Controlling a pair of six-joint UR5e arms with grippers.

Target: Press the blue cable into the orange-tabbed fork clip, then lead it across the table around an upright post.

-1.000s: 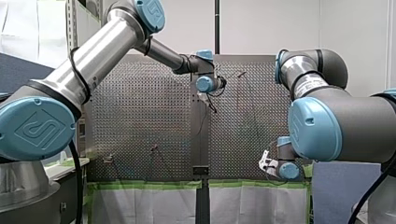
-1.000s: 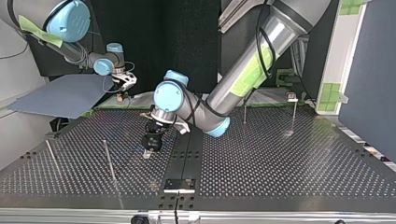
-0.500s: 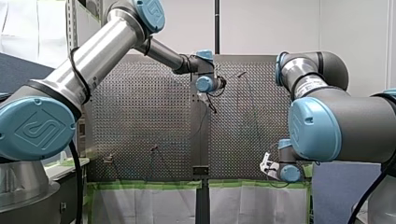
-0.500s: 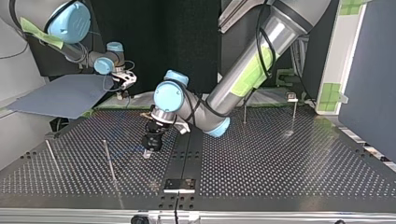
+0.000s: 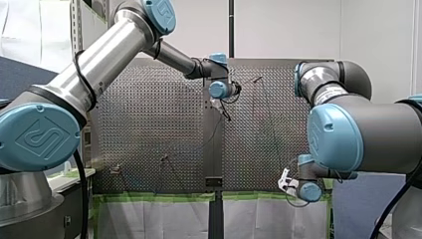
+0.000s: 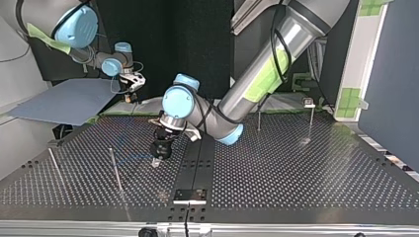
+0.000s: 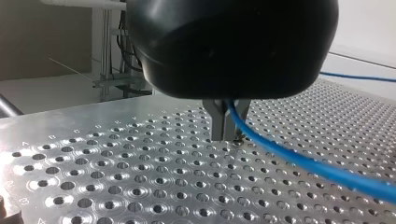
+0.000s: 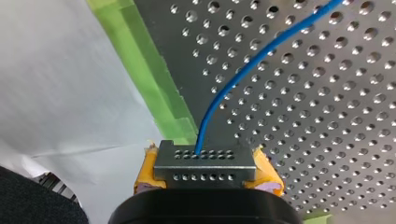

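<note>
The blue cable (image 7: pixel 299 163) runs out sideways from my left gripper (image 7: pixel 229 136), whose metal fingers are shut on it just above the perforated table (image 6: pixel 296 173). In the top view this left gripper (image 6: pixel 157 159) points down near the table's middle, and a faint blue line (image 6: pixel 133 159) leads off it towards an upright post (image 6: pixel 114 168). My right gripper (image 8: pixel 205 161), with yellow pads, is shut on the cable (image 8: pixel 243 74) over the table's green-taped edge (image 8: pixel 154 79). It hangs at the top view's far left (image 6: pixel 133 89). I cannot make out the orange-tabbed fork clip.
More thin posts stand at the top view's left (image 6: pixel 54 165) and far right (image 6: pixel 259 121) (image 6: pixel 311 118). A blue-grey sheet (image 6: pixel 69 101) lies beyond the table's left corner. A dark plate (image 6: pixel 190 195) sits at the near middle edge.
My right gripper has drawn back a little past the table's edge with the cable, sinking lower in the front view. My left gripper has barely shifted.
</note>
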